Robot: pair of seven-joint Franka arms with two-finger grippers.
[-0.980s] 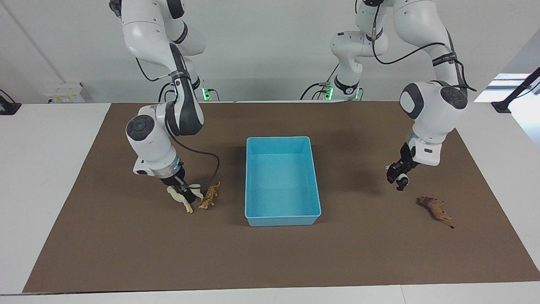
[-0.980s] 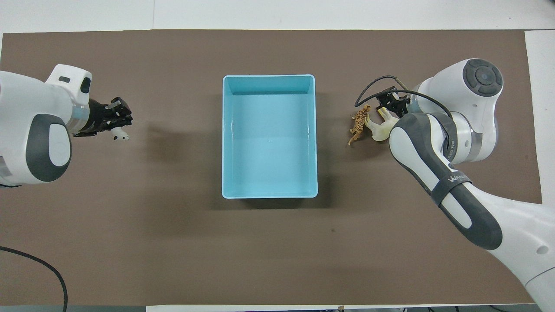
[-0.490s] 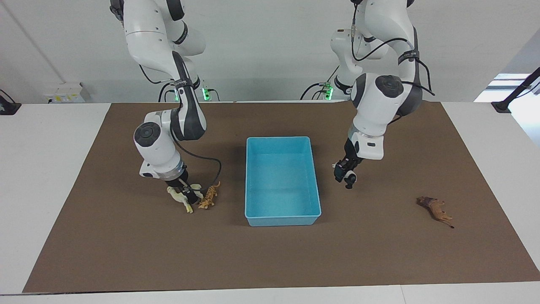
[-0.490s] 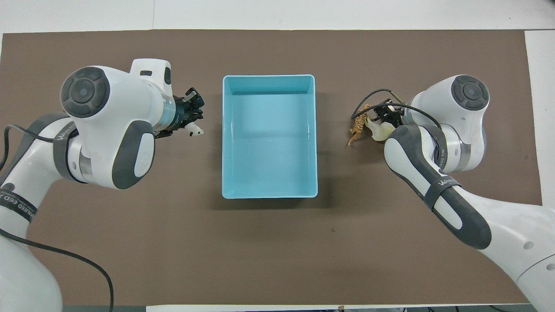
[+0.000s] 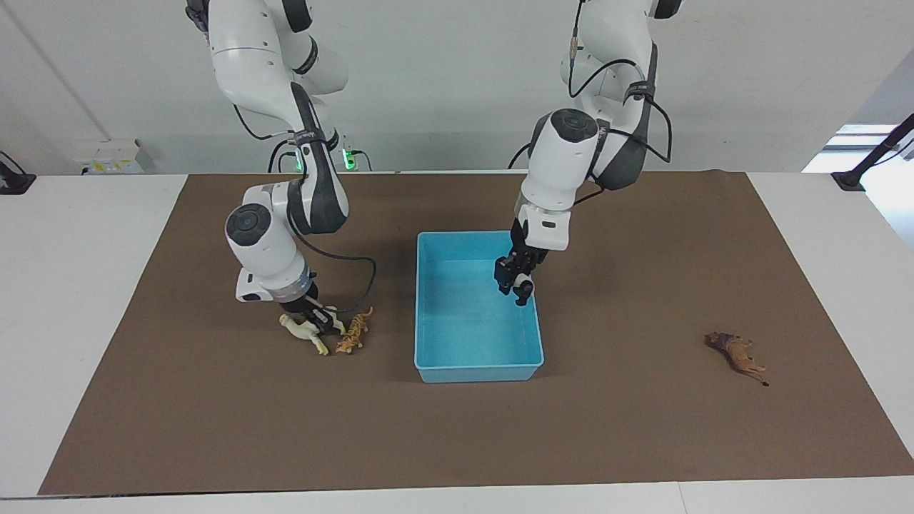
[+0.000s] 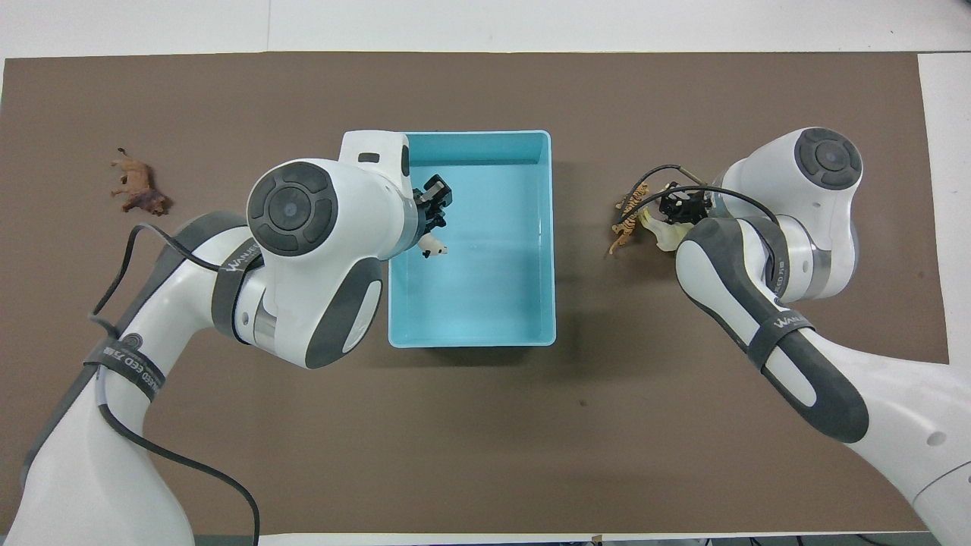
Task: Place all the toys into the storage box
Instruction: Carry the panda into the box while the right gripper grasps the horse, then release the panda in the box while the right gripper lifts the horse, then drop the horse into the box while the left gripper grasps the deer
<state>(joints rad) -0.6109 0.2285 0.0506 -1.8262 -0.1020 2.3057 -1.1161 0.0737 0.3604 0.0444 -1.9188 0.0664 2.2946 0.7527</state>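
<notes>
The light-blue storage box (image 5: 475, 372) sits mid-table and holds no toy; it also shows in the overhead view (image 6: 470, 342). My left gripper (image 5: 515, 283) (image 6: 435, 218) is shut on the black-and-white panda (image 5: 525, 293) (image 6: 433, 247) and holds it in the air over the box. My right gripper (image 5: 320, 320) (image 6: 677, 209) is down at the cream llama (image 5: 303, 333) (image 6: 662, 234), which lies on the mat. The orange tiger (image 5: 353, 335) (image 6: 628, 217) lies beside the llama, toward the box. The brown lion (image 5: 738, 353) (image 6: 139, 189) lies on its side toward the left arm's end.
A brown mat (image 5: 614, 428) covers most of the white table (image 5: 71, 285). A black cable (image 5: 360, 275) loops from the right wrist over the tiger.
The left arm has swung from beside the lion toward the table's middle, carrying the panda over the box. The right gripper has stayed at the llama, shifting only slightly.
</notes>
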